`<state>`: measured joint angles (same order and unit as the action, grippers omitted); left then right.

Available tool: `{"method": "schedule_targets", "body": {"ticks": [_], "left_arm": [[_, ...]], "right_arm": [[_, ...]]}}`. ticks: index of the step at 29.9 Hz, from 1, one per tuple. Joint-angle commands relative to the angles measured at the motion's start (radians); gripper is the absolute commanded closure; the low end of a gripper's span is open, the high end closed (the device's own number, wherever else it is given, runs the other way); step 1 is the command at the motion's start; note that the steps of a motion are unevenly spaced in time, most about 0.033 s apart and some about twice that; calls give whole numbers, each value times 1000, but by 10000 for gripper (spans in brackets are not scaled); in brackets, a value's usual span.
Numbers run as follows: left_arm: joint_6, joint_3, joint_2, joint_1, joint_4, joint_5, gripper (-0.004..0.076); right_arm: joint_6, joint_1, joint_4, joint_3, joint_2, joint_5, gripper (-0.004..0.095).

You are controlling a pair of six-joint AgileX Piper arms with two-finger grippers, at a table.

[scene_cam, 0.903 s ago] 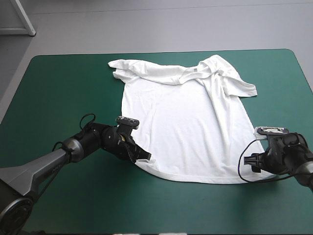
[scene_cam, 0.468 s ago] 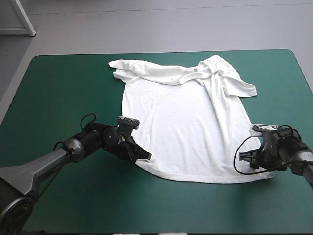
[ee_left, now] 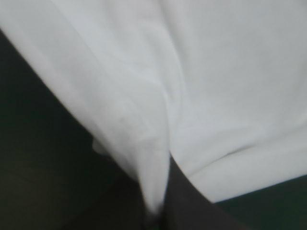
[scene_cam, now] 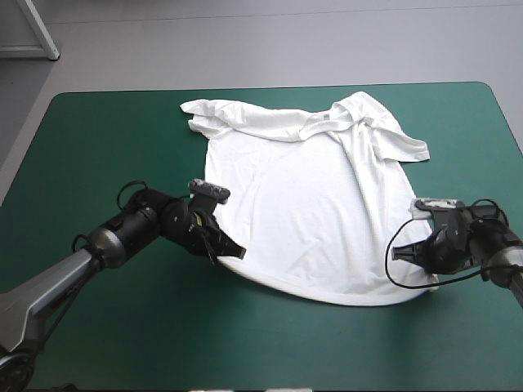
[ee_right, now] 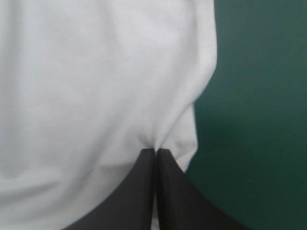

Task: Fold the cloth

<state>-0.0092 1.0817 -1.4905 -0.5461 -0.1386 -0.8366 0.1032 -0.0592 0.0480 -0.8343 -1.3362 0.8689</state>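
Observation:
The white T-shirt lies spread on the teal-green cover, collar toward the far edge and hem toward the near edge. My left gripper is shut on the hem's left corner, slightly raised. In the left wrist view the T-shirt runs down into my left gripper. My right gripper is at the hem's right corner. In the right wrist view that gripper is shut in a pointed arch, with the T-shirt puckered at its tips.
Bare teal-green cover lies beside the right gripper. Wide bare strips run along the table's left side, right side and near edge. Both sleeves stick outward near the collar.
The right gripper slid left onto the hem's right corner and shut on it. The left gripper, still gripping, drew its corner slightly up and back, curving the hem.

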Motion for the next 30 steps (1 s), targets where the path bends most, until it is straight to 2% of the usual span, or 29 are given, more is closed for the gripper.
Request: {"method": "schedule_targets", "body": {"ticks": [1,7,13,17,23,30], "left_arm": [[-50,170,88,-4,91,-80,733],[-50,517,99,-4,223,-270,733],[-31,894,99,-4,373,-358,733],[15,1118,99,-4,450,-337,733],[79,1358,99,-4,514,-236,733],[153,1482,99,-4,573,-145,733]], "right_arm": [[-27,4,8,-162,141,53,923],[-46,2,-3,-471,264,145,923],[-77,2,-8,-856,274,177,923],[-79,2,-8,-1093,252,126,923],[-92,2,-6,-1369,202,28,923],[-127,2,-9,-1576,148,-57,923]]}}
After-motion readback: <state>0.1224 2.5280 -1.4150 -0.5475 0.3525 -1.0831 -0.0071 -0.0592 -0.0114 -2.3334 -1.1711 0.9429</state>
